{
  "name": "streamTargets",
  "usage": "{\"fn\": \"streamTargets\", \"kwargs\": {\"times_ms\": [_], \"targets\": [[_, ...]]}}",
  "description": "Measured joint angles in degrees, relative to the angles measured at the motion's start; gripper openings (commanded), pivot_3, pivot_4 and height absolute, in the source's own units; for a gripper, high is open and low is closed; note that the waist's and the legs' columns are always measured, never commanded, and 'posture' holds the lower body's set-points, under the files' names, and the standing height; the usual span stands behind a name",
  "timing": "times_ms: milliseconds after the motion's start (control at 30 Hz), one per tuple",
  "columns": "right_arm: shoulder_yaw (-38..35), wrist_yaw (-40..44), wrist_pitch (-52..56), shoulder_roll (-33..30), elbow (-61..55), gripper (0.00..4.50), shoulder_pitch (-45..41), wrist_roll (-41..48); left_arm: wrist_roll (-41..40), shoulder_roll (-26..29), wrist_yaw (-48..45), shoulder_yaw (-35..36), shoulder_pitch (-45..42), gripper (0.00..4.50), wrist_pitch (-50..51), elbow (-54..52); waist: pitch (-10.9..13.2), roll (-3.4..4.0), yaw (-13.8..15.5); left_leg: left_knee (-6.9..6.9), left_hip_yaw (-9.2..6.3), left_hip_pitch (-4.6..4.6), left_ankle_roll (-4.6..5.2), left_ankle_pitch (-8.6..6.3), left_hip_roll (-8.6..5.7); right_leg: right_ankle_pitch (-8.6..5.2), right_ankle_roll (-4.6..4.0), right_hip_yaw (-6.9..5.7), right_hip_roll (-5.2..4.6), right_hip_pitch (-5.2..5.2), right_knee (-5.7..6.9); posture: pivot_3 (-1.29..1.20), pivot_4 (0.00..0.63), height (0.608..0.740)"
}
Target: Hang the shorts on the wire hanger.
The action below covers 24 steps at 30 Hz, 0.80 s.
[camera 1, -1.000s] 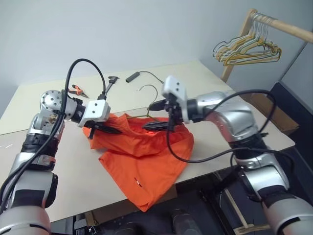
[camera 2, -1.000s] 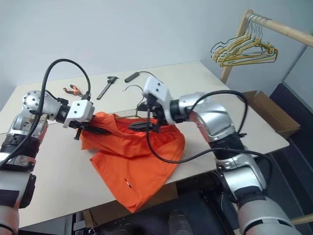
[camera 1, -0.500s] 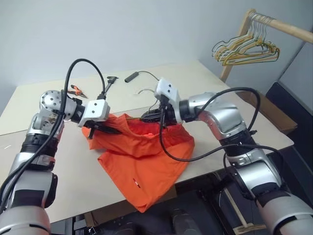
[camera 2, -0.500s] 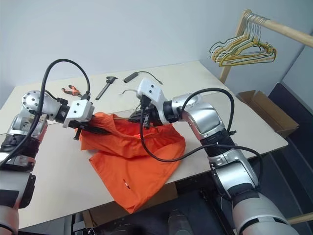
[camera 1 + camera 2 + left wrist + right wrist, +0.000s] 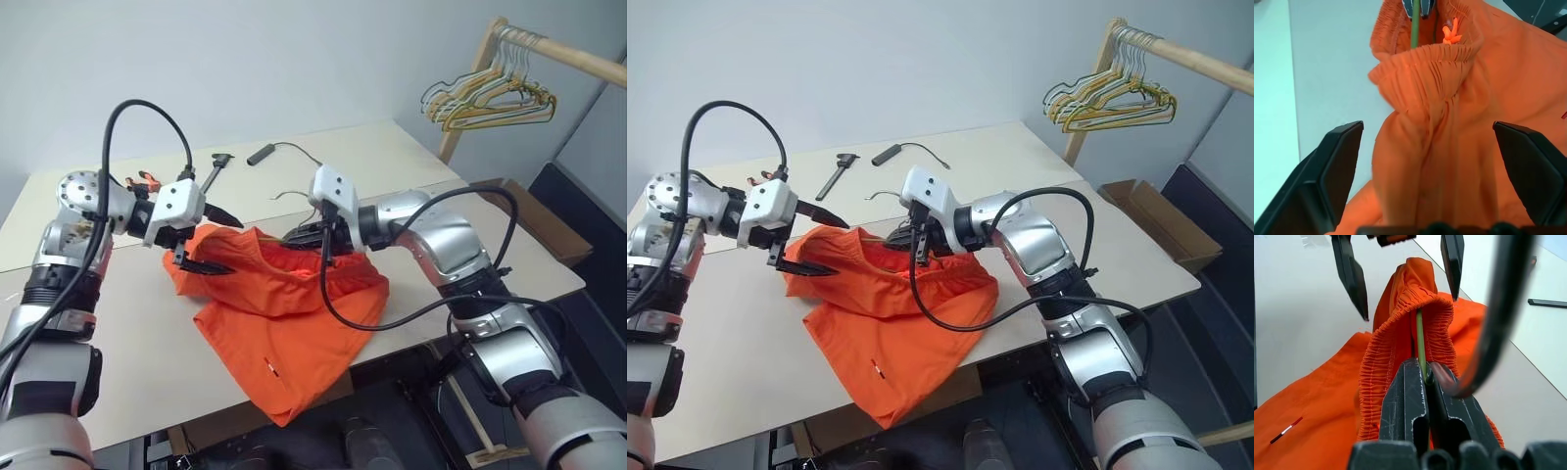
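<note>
Progress: partway | thin olive-grey wire hanger (image 5: pixel 1421 340) inside bright orange fabric shorts (image 5: pixel 284 323) waistband | right gripper (image 5: pixel 1426 382) clamped on hanger | left gripper (image 5: pixel 211 240) spread wide, empty, beside waistband | seating remains

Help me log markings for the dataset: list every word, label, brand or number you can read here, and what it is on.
No readable text in any view.
Small tag on the shorts: white with a red end, too small to read.
Right gripper, wire hanger, table: no markings seen.
</note>
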Motion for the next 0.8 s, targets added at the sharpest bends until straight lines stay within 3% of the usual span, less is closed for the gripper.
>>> {"fn": "streamTargets", "kwargs": {"times_ms": [333,433,800], "targets": [[-0.26,0.81,-0.32,-0.47,-0.04,0.0,1.14,-0.03,5.08,4.15,0.59,0.58,0.33,4.47,-4.54,5.54,-0.01,0.02,0.09,-0.01,-0.01,0.01,-0.01,0.0,-0.01,0.0,0.0,0.0,0.0,0.0,-0.01,-0.13,0.0,0.74],[-0.56,0.81,-0.31,-0.75,-0.16,0.0,1.14,0.0,6.9,4.04,1.48,0.21,1.17,3.92,-6.11,8.02,-0.02,0.01,0.2,-0.01,-0.01,0.0,-0.01,0.0,-0.01,0.0,0.0,-0.01,0.0,-0.01,0.01,-0.13,0.0,0.74],[-0.83,0.89,-0.31,-1.64,-0.54,0.0,1.14,0.04,9.53,0.85,4.9,-0.08,0.57,0.42,-8.12,13.28,-0.03,-0.01,0.43,-0.01,-0.01,-0.03,0.0,0.0,-0.02,0.0,0.0,-0.02,-0.01,-0.02,0.01,-0.14,0.0,0.74]]}}
